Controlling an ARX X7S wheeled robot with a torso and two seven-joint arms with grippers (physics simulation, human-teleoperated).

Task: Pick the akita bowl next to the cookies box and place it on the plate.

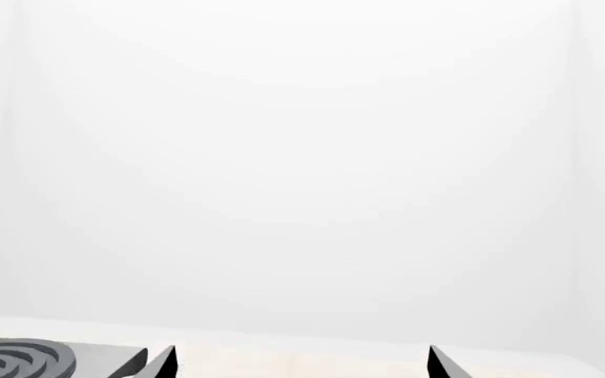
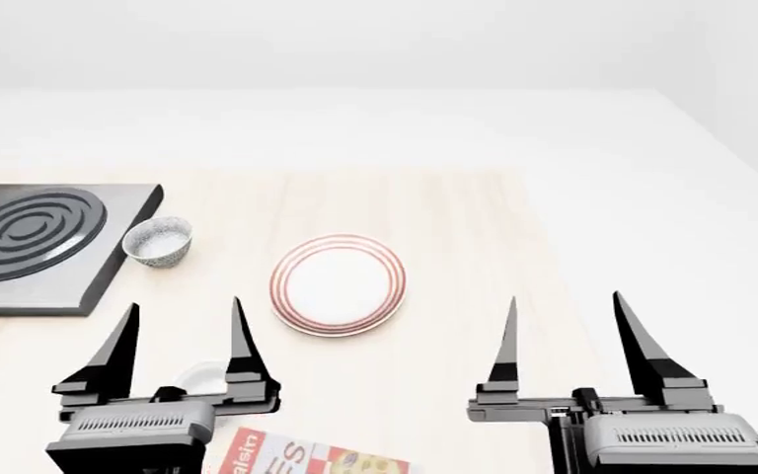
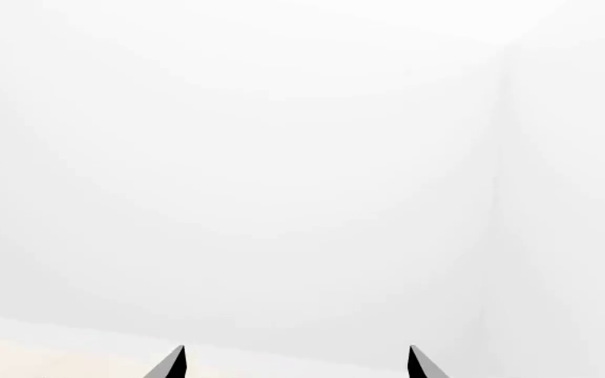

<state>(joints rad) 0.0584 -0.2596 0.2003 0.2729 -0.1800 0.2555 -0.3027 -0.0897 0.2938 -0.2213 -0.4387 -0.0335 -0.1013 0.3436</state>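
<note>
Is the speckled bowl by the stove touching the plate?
Apart. The head view shows bare wooden table between the speckled bowl and the plate; the bowl sits beside the stove.

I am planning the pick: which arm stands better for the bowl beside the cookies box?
Left. The cookies box and a half-hidden whitish round thing beside it, maybe that bowl, lie right by the open left gripper; the right gripper is farther off.
</note>
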